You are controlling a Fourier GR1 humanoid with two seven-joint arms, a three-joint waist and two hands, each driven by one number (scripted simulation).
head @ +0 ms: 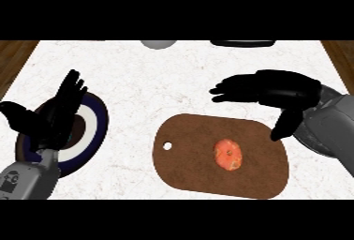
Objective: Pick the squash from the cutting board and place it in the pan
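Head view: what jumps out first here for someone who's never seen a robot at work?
An orange squash sits on a brown cutting board right of centre. The black right hand hovers above it, fingers open. At the left, the open left hand rests over a dark-rimmed plate.

a white marbled worktop (173, 75) with faint grey veining fills nearly the whole view. brown wood (12, 61) shows past its left edge, and a narrower strip of the same wood (342, 54) past its right edge. at the far edge sits a pale grey rounded object (159, 44), cut off, and to its right a dark flat object (242, 43), also cut off. the light is even.
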